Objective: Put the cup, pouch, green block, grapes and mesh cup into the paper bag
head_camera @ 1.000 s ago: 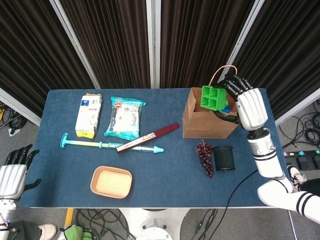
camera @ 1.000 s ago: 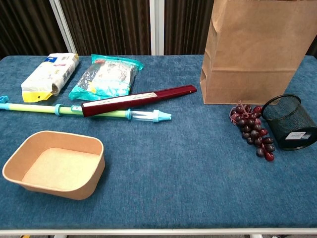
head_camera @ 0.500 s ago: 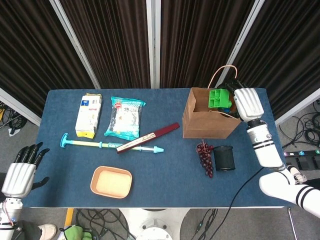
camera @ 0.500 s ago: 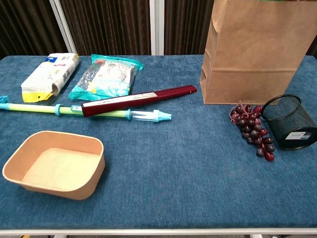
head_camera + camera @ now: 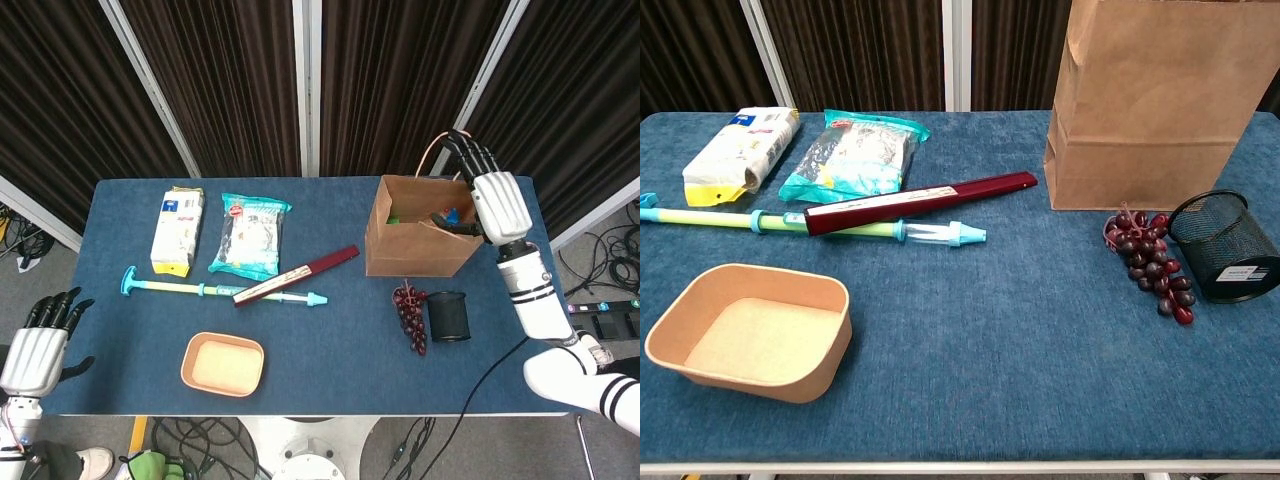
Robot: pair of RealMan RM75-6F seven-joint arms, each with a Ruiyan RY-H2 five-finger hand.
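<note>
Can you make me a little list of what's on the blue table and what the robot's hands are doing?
paper bag: upright, open, far right of table
green block: only a bit shows inside the bag
right hand: above the bag's right edge, fingers apart, holding nothing
left hand: off the table's near left corner, holding nothing
grapes: on the table, in front of the bag
mesh cup: lying tilted, right of the grapes

The head view looks steeply down from high above the table [image 5: 330, 300], taking in its whole top. The chest view sits low and close at the table's near edge, facing across. Both share the paper bag [image 5: 1160, 110].
</note>
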